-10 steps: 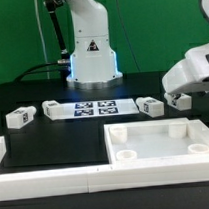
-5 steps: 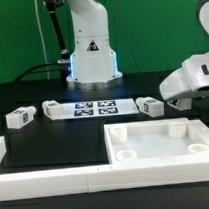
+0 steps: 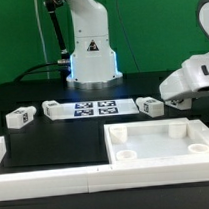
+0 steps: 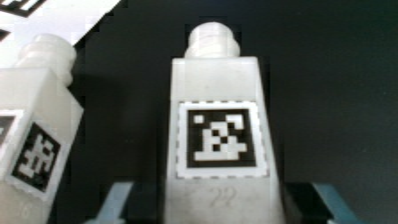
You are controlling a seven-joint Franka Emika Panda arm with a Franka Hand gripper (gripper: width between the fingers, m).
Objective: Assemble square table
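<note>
The square top is plain white, as is the leg under the wrist camera, which wears a black-and-white blocky tag framed in white. The table is black and the backdrop green. The marker board is white with four black-patterned tags.

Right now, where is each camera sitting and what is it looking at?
Exterior view: off the arm, across the black table, facing the robot's white base; the arm and its gripper show at the exterior view's right.
Wrist view: on the wrist, looking down past the gripper closed on a white tagged block leg, with a second leg beside it.
Shared: the gripper, and probably the nearby leg, though I cannot be sure.
</note>
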